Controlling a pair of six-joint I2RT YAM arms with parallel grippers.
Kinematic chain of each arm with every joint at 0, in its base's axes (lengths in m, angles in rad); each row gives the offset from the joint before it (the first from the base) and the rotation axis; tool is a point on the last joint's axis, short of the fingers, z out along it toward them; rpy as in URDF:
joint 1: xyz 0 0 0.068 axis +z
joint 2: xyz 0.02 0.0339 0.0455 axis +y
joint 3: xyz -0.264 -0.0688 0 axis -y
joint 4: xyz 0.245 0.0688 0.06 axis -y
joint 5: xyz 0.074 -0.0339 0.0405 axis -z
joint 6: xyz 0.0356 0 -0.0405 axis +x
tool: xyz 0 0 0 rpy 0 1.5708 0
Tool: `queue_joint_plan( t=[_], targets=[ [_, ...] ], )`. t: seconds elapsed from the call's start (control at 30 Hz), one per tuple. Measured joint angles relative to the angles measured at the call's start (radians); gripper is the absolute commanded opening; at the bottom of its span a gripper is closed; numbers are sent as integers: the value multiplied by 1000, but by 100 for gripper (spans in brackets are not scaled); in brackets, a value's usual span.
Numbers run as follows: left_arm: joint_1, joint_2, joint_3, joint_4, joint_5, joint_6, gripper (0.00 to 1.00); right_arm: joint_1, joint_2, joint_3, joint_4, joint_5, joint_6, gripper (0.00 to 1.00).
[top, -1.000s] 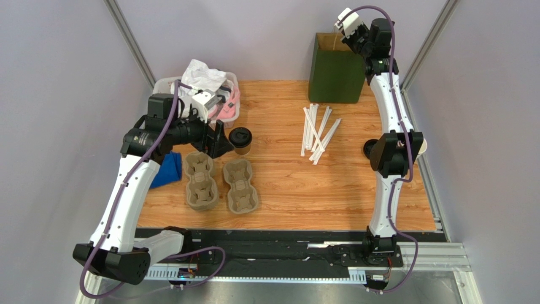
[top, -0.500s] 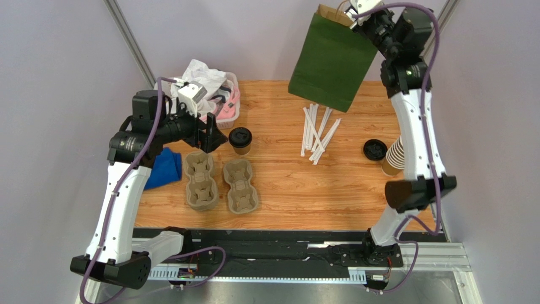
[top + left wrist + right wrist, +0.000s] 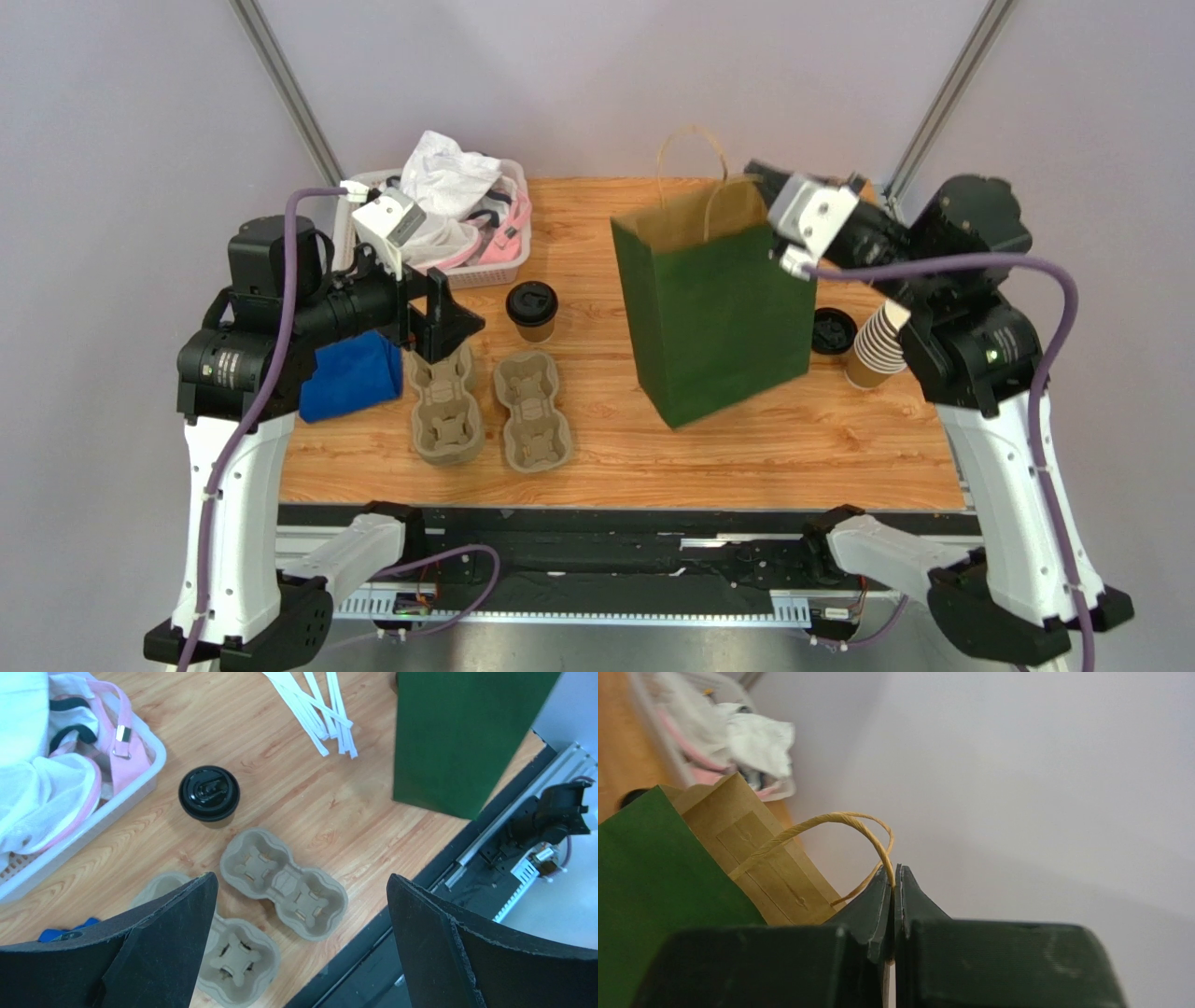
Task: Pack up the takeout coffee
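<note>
ARM: Green paper bag (image 3: 716, 315) moved. It was swinging high at the upper right of the top view half a second ago, and now it's upright at centre-right, in front of the white sticks (image 3: 309, 703). My right gripper (image 3: 895, 882) is clamped on its twine handle, jaws pressed together. I can't tell whether the base is fully down.

QA: And the left?

ARM: My left gripper (image 3: 300, 878) pulled back toward the left edge. Its jaws are spread wide with nothing between them, and it hovers over the pulp carriers (image 3: 535, 410).

QA: Where's the coffee?

ARM: The takeout coffee (image 3: 532, 308) hasn't shifted. It stands on the wood just left of centre, just beside the white basket (image 3: 508, 259) and apart from the bag. The bag is now within reach of it, so I judge packing is staged but not done (no cup in the bag or a carrier).

QA: Materials, quick.

ARM: The bag is matte green outside and kraft brown inside, with crisp folds, so it's probably floppy at the mouth. The cup is brown paper with a glossy round black lid, and the lid's centre is moulded. The carriers are rough grey-brown moulded pulp with two lobed wells each. The sticks are thin, flat and white, and the table has wood grain.
</note>
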Motion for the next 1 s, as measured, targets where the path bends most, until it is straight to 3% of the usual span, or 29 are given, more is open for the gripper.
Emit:
queue_joint_plan(
  t=[0.13,0.43,0.7,0.97,1.0],
  targets=[
    [0,1,10,-39,26,2,98,60,-152,-185,-126,-42,-43,0],
    [0,50,-112,11,207,-48,88,93,-340,-318,-309,-209,-161,0],
    [1,61,-111,-8,226,-40,89,125,-330,-392,-302,-353,-197,0],
    [1,-33,-209,-59,226,-9,90,211,-495,-719,-224,-379,-270,2],
    [1,-32,-225,-60,228,-4,90,217,-533,-768,-226,-371,-296,9]
  ],
)
